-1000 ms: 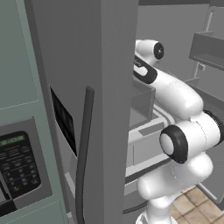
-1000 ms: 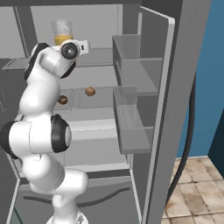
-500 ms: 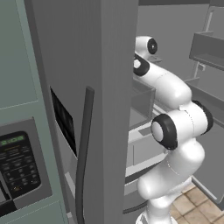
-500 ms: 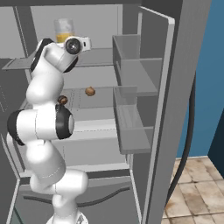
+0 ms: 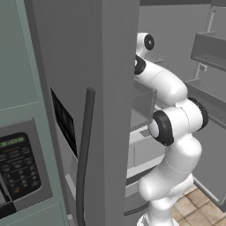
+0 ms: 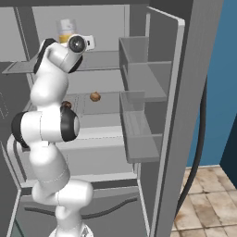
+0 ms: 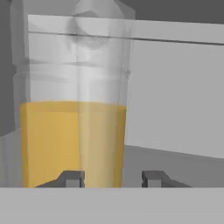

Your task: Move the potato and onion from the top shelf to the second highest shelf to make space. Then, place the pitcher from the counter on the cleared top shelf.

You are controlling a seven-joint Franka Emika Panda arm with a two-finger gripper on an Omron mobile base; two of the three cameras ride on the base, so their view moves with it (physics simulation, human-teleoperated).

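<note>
One pitcher (image 6: 66, 30) upright on top shelf (image 6: 99, 60); fridge open.

Even flat rendered light, soft shadows, no glare, slightly blurry

No readable text except on the green display

The dark control panel (image 5: 17, 170) on the pale green door front in the left base view carries a small greenish display reading 2:08 and rows of tiny pale marks too blurred to make out as letters or numbers. The pitcher (image 7: 72, 131) in the hand view bears no label, brand or scale marks on its clear wall.
</note>
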